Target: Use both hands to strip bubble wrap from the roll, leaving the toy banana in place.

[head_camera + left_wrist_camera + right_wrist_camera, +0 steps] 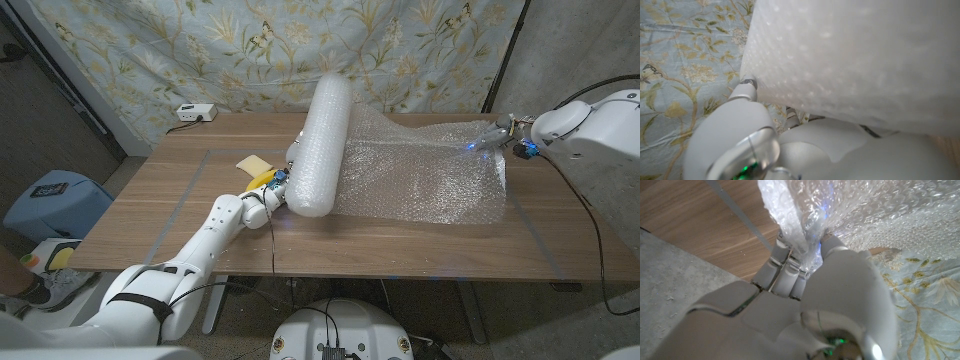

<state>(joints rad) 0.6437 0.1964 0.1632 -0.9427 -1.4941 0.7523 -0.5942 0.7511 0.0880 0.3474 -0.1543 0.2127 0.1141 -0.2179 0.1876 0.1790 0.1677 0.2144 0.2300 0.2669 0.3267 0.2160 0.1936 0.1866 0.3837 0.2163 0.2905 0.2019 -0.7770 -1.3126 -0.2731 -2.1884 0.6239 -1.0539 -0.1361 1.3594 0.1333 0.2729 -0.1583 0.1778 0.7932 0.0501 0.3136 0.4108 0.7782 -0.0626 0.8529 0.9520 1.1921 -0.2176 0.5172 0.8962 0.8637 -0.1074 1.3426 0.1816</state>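
Observation:
A thick white bubble wrap roll (320, 145) lies across the middle of the wooden table (160, 215), its axis running from far to near. An unrolled sheet (425, 170) spreads from it to the right. At the sheet's far right corner, my right hand (494, 134) pinches the wrap and holds it lifted; the right wrist view shows the bunched wrap (797, 220) between its fingers (785, 267). My left hand (268, 197) presses against the left side of the roll's middle, fingers (746, 89) touching the roll (855, 55). The yellow toy banana (261, 180) lies just left of the roll, beside my left hand.
A pale yellow flat piece (251, 163) lies behind the banana. A small white box (196, 113) sits at the table's back left edge. Tape lines mark a rectangle on the tabletop. A floral curtain (150, 50) hangs behind. A blue bin (50, 200) stands on the floor at left.

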